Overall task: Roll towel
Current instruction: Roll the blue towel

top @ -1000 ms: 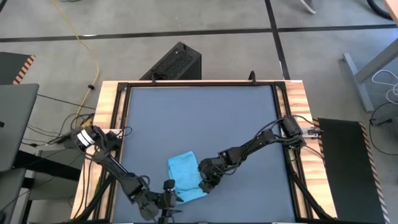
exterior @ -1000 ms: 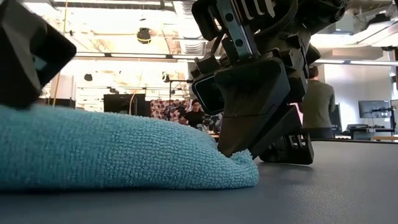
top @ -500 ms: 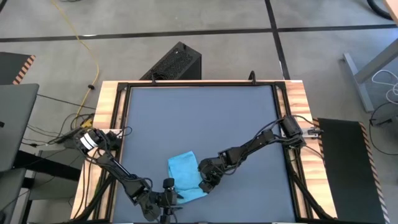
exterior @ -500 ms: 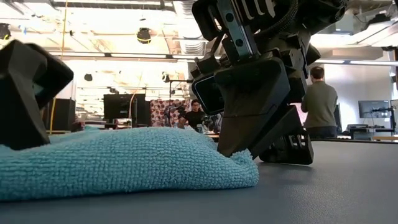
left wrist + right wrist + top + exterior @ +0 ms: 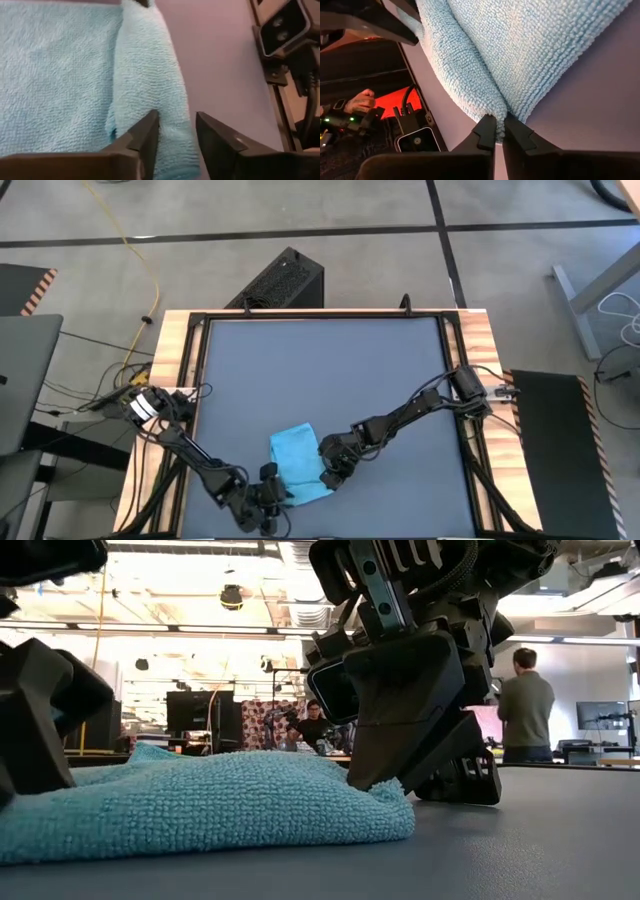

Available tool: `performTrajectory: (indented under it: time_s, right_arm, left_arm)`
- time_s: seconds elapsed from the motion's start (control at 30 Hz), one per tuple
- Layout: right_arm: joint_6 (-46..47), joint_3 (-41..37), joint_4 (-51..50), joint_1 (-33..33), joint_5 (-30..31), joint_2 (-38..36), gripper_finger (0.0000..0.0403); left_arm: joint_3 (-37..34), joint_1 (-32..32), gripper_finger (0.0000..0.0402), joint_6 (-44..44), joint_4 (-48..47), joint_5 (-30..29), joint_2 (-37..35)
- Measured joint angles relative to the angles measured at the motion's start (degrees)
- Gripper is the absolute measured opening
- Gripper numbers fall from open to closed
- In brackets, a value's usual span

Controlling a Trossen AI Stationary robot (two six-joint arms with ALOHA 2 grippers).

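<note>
towel (image 5: 298, 463): near middle of the table (image 5: 330, 370), near edge already folded over itself
right gripper (image 5: 496, 131): pinched tight on the towel's right edge
left gripper (image 5: 176, 131): fingers apart, straddling the fold at the near end
step: looks like early rolling; next, left clamps and turns the fold away
change: left end of the towel sits lower than a second ago

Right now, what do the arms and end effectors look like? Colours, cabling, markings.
Both arms are dark, near-black, jointed links with loose black cables running alongside. The left arm has a white band near its base; the right arm has pale fittings at its base. The left end effector and right end effector have matte, dark, wedge-shaped fingers. No readable markings are visible.
</note>
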Motion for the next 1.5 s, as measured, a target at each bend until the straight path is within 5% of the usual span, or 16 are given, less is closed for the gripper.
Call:
performTrajectory:
  time_s: [0.3, 1.5]
  right_arm:
    - [-0.20, 0.02, 1.02, -0.40, -1.22, 0.01, 0.0049]
    - [-6.86, -0.24, -2.87, -4.04, -8.83, -3.25, 0.0095]
  left_arm:
    - [0.12, 1.30, 0.0007, -5.58, 6.74, 7.95, 4.21]
    - [-0.23, 0.66, 0.0000, -14.52, 3.29, 11.61, -0.36]
